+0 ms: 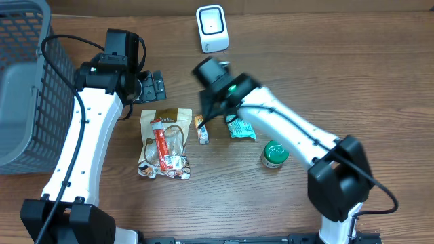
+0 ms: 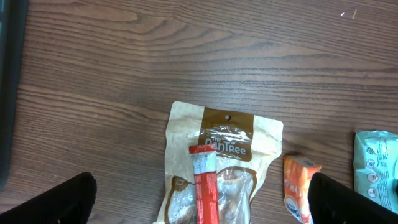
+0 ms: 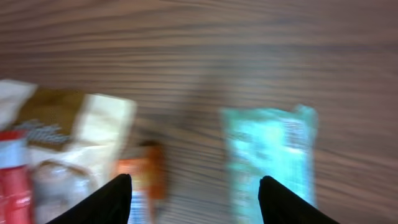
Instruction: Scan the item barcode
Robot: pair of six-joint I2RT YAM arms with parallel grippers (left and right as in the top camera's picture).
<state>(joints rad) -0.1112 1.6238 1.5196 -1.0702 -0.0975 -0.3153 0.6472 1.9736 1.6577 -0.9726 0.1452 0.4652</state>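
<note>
Closest to the lens, the dark fingertips (image 2: 59,199) of the left gripper (image 2: 205,202) sit in the two bottom corners of the left wrist view. They are spread wide and hold nothing, above the top edge of a tan pouch (image 2: 224,149). Working across from my left, a grey basket (image 1: 27,88) stands at the table's edge. Next comes the pouch with a red stick (image 1: 161,144) lying on it, then a small orange packet (image 1: 201,129) just beside the pouch. At the far side of the table (image 1: 339,68) the white scanner (image 1: 212,28) stands well apart from everything. The right gripper (image 3: 196,202) hangs with its jaws parted and empty over the bare wood between the orange packet and a teal packet (image 1: 244,131). Further right is a green-lidded tin (image 1: 274,154). I cannot tell which of the two packets is the item to scan; both lie flat on the table, nowhere near the scanner. My worry is that gap: coming straight down, the fingers would close on wood or clip both packets. Each packet is thin and flat, so a pinch could slide it away or push it into the pouch. Blur in the right wrist view means I would not trust it for alignment. Even once a packet is lifted, its barcode may face away from the scanner.
</note>
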